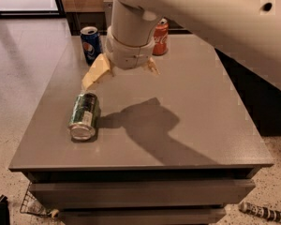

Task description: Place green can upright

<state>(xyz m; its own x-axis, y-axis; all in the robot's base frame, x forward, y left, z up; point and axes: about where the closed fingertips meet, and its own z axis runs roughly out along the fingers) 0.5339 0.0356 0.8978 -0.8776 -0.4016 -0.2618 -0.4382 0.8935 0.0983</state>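
Note:
The green can [85,116] lies on its side on the grey table [196,111], near the front left, with one silver end facing the front edge. My gripper [121,78] hangs above the table behind and slightly right of the can, not touching it. Its pale yellow fingers [95,73] are spread apart with nothing between them. The left finger points down toward the can's far end. The large white arm fills the top of the view and casts a shadow on the table right of the can.
A blue Pepsi can [90,43] stands upright at the table's back left. A red Coca-Cola can [160,36] stands upright at the back, partly behind the arm. The table's front edge is close to the green can. Dark cabinets stand to the right.

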